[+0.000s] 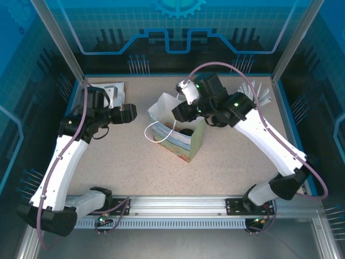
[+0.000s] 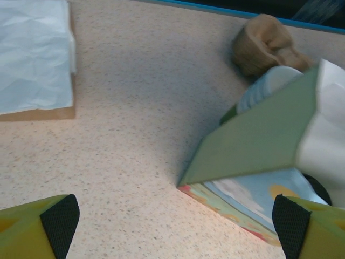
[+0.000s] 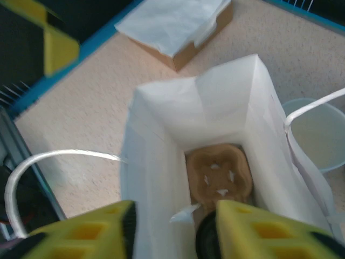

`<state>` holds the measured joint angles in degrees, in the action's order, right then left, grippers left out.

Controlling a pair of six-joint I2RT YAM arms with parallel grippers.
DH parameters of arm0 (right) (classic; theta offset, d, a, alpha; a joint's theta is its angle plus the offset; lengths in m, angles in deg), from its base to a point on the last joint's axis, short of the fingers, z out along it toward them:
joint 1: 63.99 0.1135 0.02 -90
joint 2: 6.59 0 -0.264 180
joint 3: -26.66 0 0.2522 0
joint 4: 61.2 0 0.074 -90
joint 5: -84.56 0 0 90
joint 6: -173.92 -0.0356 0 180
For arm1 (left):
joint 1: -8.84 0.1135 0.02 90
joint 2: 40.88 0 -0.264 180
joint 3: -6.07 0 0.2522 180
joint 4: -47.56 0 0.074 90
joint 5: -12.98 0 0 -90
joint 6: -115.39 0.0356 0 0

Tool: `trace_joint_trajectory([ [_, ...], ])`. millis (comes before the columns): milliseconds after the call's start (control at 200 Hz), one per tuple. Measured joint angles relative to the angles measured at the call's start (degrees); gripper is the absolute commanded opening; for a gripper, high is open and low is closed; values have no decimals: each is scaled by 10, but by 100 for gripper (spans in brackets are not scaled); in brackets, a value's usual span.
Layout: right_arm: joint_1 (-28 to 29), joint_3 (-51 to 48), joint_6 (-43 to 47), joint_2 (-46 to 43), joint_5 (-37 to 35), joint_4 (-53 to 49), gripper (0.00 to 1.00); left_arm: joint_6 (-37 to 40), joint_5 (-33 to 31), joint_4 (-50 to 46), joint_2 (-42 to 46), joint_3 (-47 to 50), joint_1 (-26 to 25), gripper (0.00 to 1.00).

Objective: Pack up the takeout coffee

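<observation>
The paper bag (image 1: pixel 183 141) stands open mid-table, with a green side, a painted front and white handles. My right gripper (image 1: pixel 180 113) hangs over its mouth. In the right wrist view the right gripper (image 3: pixel 173 232) is open, its yellow fingers (image 3: pixel 269 232) above the open bag. Deep inside lies a brown moulded cup carrier (image 3: pixel 218 175). Beside it shows the dark round top of the takeout coffee (image 3: pixel 206 244); its body is hidden. My left gripper (image 1: pixel 131 112) is open to the left of the bag (image 2: pixel 259 135), high over the table with nothing between its fingers (image 2: pixel 59 221).
A brown box of white napkins (image 1: pixel 114 91) (image 2: pixel 32 59) sits at the back left. Behind the bag are another brown carrier (image 2: pixel 264 46) and a pale stack of cups (image 2: pixel 264 89). A pale green cup (image 3: pixel 318 135) stands close beside the bag. White sticks (image 1: pixel 259 91) are at the back right.
</observation>
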<state>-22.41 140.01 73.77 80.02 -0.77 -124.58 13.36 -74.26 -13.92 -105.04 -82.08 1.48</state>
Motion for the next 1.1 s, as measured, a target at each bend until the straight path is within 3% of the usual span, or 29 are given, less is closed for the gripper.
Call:
trace_joint_trajectory([
  [55, -1, 16, 7, 14, -4, -10, 62, 1, 15, 0, -17, 0, 32, 92],
  [240, -24, 58, 11, -19, -45, -28, 64, 33, 22, -1, -113, -10, 93, 87],
  [455, -56, 35, -6, -131, -107, -32, 64, 76, 5, -10, -311, -108, 94, 77],
  [705, -104, -59, -24, -186, -133, -35, 64, 113, -91, -41, -508, -275, 82, 64],
  [920, -147, -98, -32, -189, -132, -39, 64, 140, -148, -70, -590, -352, 73, 51],
  [1096, -157, -100, -34, -200, -127, -39, 64, 150, -167, -83, -611, -375, 73, 48],
])
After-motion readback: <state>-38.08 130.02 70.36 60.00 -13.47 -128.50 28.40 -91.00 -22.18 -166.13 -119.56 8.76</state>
